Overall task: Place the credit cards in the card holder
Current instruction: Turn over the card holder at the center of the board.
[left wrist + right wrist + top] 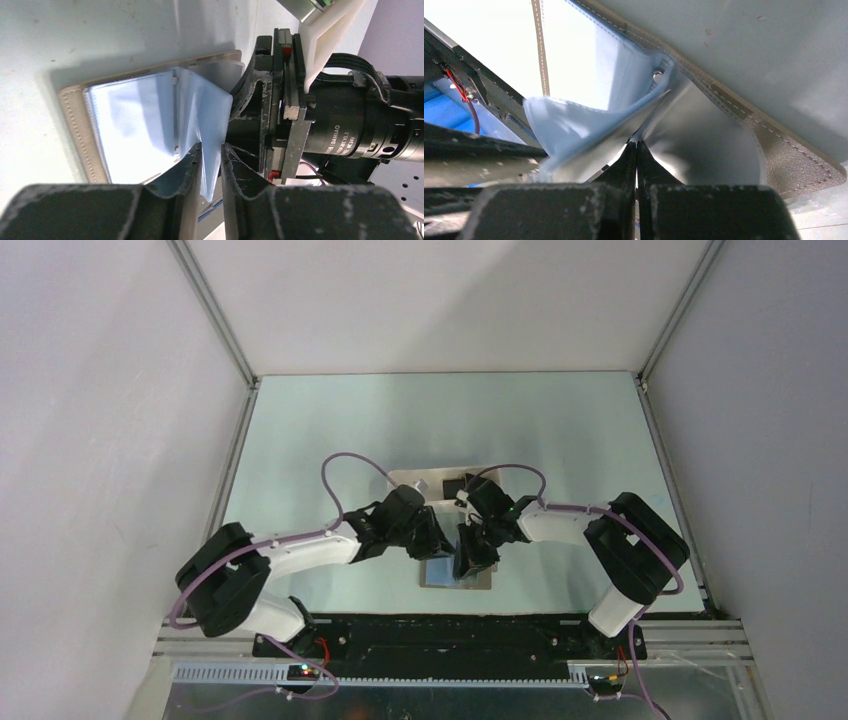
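the card holder (440,578) lies open on the table (330,430) close to its near edge, midway between the two arms, with its long axis running left to right. both grippers are down on it. the left gripper (211,150) is closing its fingertips around a blue pocket leaf (207,120) that stands up off the spread pockets. the right gripper (636,147) has its fingers pressed together right at the fold where the leaves meet. it may be nipping a thin clear leaf there, but the close view does not settle that.

neither gripper holds a card. a small dark shape on the white tray (410,480), just far of the right arm's wrist, is probably one of the credit cards (453,485), though it is too small to be sure. so the cards lie on the far side of both grippers, while the pocket mouth is beneath them on the near side. the right gripper is the nearer one to that dark shape. it seems the better choice to reach back for it while the left one keeps the leaf raised.
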Robot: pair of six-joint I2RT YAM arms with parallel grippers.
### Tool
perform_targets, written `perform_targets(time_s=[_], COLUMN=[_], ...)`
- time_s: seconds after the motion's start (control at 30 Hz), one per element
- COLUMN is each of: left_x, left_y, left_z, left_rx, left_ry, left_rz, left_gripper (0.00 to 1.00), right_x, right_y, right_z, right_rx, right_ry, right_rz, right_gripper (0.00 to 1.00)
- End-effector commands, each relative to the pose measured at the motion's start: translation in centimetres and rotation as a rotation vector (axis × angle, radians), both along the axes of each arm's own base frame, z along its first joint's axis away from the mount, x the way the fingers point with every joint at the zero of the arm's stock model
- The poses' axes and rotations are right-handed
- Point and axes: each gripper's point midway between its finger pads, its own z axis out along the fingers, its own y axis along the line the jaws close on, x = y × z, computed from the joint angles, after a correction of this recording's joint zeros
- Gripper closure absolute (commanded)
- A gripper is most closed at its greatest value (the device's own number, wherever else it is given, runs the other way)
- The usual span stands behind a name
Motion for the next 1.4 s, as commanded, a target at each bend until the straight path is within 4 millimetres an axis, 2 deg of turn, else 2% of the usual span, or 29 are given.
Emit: perform_targets(time_s=[0.0,0.23,0.43,0.57,0.73,0.93,1.0,1.17,1.37], left_x=[-0.7,-0.7,-0.5,-0.8,-1.0,-0.9,-0.7,-0.4,-0.3], left_y=[-1.6,-2.1,-2.6,-3.3,-5.2,-6.3,-7.1,-8.8,-8.5], left_z=[0.2,-0.5,0.0,-0.7,-0.8,-3.2,-3.4,-2.7,-0.3], left_rx=[-0.006,0.029,0.015,0.028,0.005,0.02,-0.023,-0.121,-0.172], left_ry=[0.007,0.029,0.028,0.045,0.056,0.103,0.1,0.087,0.025], left_rz=[-0.078,-0.079,-0.083,-0.103,-0.14,-0.129,-0.124,-0.142,-0.149], left_gripper=[0.76,0.79,0.8,0.8,0.78,0.74,0.74,0.72,0.58], right_x=[-0.2,-0.1,0.3,0.9,1.6,2.2,2.1,1.7,2.1], right_y=[-1.0,-1.1,-2.4,-3.6,-4.6,-5.2,-5.4,-5.3,-4.1], right_z=[-1.7,0.0,2.4,3.2,4.4,5.3,5.2,5.0,5.0], right_rx=[-0.059,-0.031,-0.032,-0.044,-0.033,-0.004,-0.001,0.034,0.087], right_ry=[-0.003,-0.028,-0.074,-0.104,-0.132,-0.144,-0.141,-0.125,-0.113], right_rz=[-0.004,-0.005,-0.033,-0.058,-0.083,-0.107,-0.108,-0.111,-0.11], right_gripper=[1.0,1.0,0.97,0.96,0.95,0.95,0.95,0.97,0.99])
